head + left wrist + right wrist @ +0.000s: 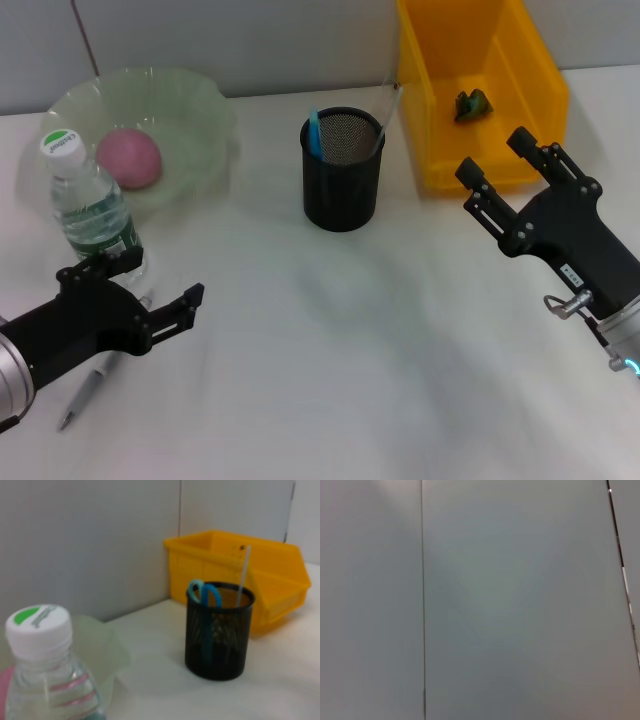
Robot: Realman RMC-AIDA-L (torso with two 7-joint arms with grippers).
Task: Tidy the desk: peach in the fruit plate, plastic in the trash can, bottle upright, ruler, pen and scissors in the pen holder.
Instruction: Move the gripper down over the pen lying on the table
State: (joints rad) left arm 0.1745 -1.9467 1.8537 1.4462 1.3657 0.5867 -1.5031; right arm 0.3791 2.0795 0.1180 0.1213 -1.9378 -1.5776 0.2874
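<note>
A pink peach [128,157] lies in the pale green fruit plate [200,110] at the back left. In front of the plate the clear bottle [88,205] stands upright, its white cap [38,630] close in the left wrist view. My left gripper [160,278] is open just in front of the bottle, empty. A grey pen [84,396] lies on the table, partly under that gripper. The black mesh pen holder [343,172] holds blue scissors [205,593] and a clear ruler [243,570]. Crumpled green plastic [472,103] lies in the yellow trash can [440,160]. My right gripper [494,155] hovers open by the can's front.
The yellow trash can [280,580] stands against the back wall, right of the pen holder [218,630]. The fruit plate [102,647] sits behind the bottle. White tabletop stretches between both arms. The right wrist view shows only a grey wall panel.
</note>
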